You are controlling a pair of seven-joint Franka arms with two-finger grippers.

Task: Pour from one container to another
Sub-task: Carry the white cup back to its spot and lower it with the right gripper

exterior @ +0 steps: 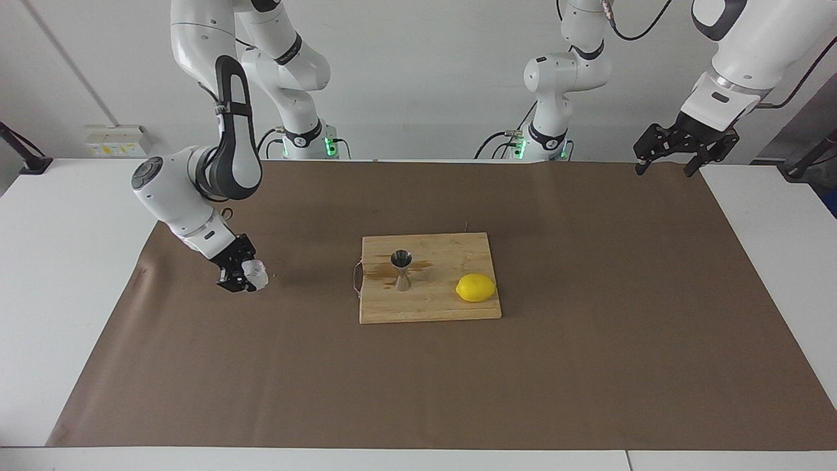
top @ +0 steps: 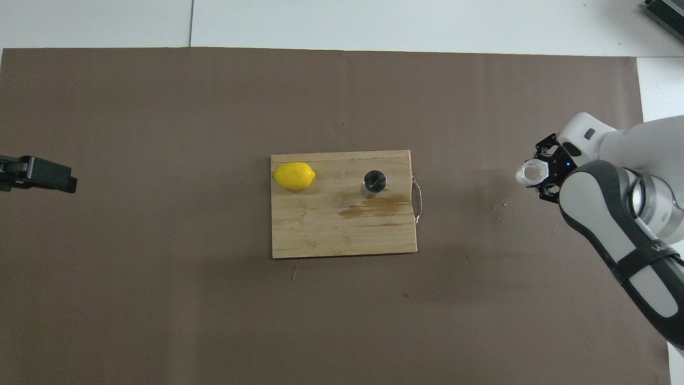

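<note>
Right gripper (exterior: 243, 278) is clamped tight on the clear cup (exterior: 256, 274), low over the brown mat toward the right arm's end, cup roughly upright with mouth up. Jigger (exterior: 401, 269) stands upright on the cutting board (exterior: 428, 304) beside a lemon (exterior: 475, 288). Left gripper (exterior: 683, 149) waits with jaws wide open, holding nothing.

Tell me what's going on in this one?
The right tool is shut on the cup, low over the brown mat toward the right arm's end of the table. The jigger stands upright on the board beside a lemon, with a wet stain by it. The left tool waits open, raised at its own end.
</note>
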